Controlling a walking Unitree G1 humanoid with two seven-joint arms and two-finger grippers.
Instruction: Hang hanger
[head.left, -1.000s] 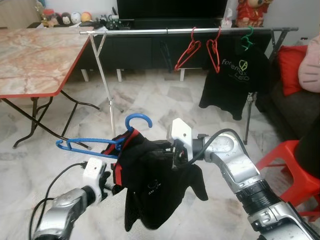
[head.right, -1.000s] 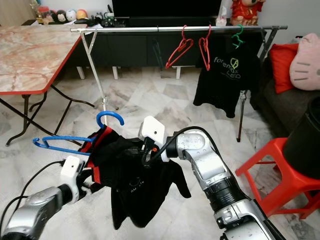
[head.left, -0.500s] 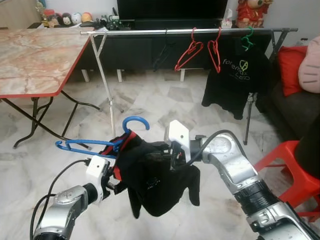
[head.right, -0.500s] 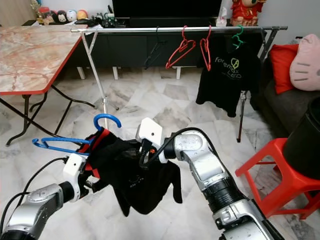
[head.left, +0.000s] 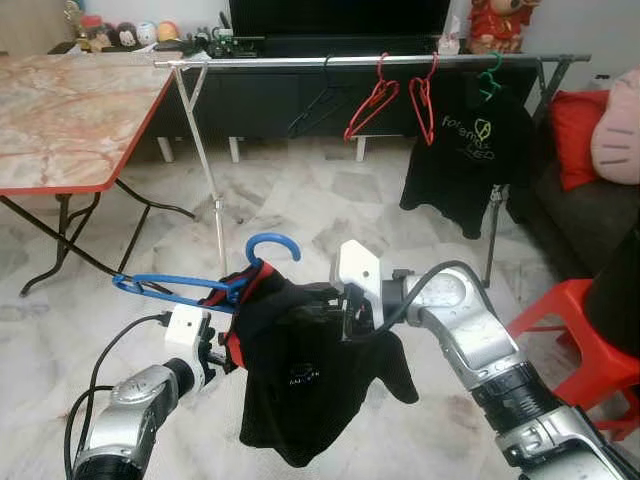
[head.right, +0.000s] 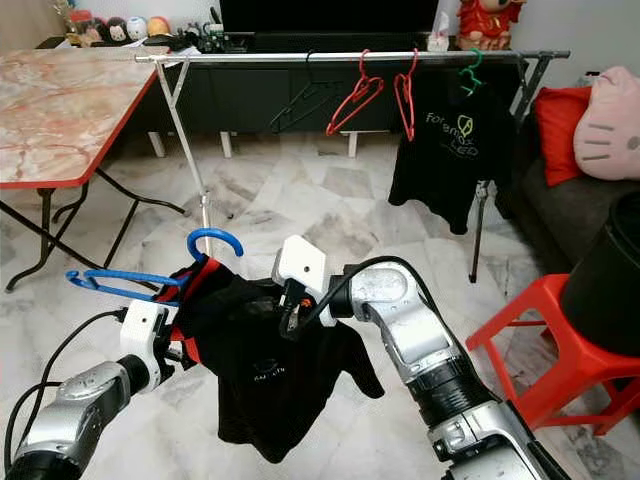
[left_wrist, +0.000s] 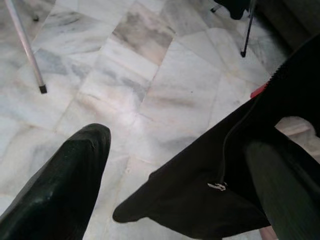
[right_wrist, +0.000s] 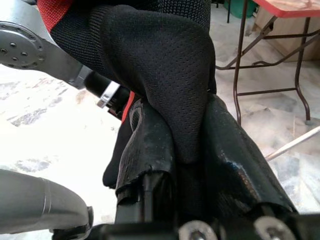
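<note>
A blue hanger (head.left: 165, 289) carries a black shirt (head.left: 300, 385) with red trim, low in front of me; its hook (head.left: 275, 242) points up. My right gripper (head.left: 336, 318) is shut on a fold of the shirt's black mesh (right_wrist: 182, 75) near the collar. My left gripper (head.left: 222, 352) sits at the shirt's red-trimmed left side. In the left wrist view its fingers (left_wrist: 60, 185) stand wide apart, and black cloth (left_wrist: 220, 200) drapes over the other finger. The silver clothes rail (head.left: 300, 62) stands farther off across the floor.
On the rail hang a black hanger (head.left: 315, 105), two red hangers (head.left: 372, 100) and a green hanger with a black T-shirt (head.left: 465, 160). A marble-top folding table (head.left: 60, 120) is at the left, a red stool (head.left: 590, 330) at the right. The rack leg (head.left: 210, 190) is ahead to the left.
The shirt, bunched up half a second ago, hangs down full length again. The left gripper has shifted slightly at its left side. The right gripper keeps its hold.
</note>
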